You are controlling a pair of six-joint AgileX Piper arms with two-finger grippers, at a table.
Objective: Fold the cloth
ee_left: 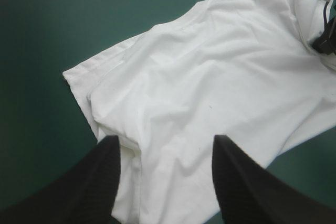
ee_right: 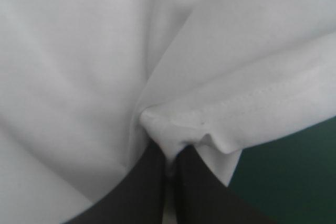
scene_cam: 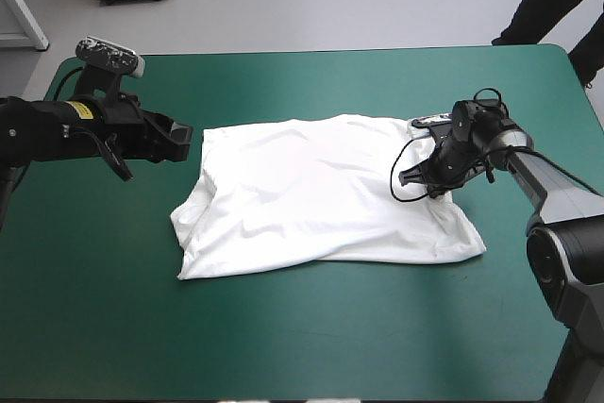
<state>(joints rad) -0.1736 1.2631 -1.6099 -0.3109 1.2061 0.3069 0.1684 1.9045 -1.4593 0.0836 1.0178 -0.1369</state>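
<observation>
The white T-shirt lies mostly flat with wrinkles in the middle of the teal-green table. My left gripper hovers open just off the shirt's left edge; in its wrist view the T-shirt spreads ahead of and between the two black fingers, with nothing gripped. My right gripper rests low on the shirt's right part. In its wrist view the fingers are all but shut, pinching a hemmed fold of the T-shirt.
Bare teal-green cover surrounds the shirt on all sides, with a wide strip toward the front edge. The far edge lies well beyond the shirt.
</observation>
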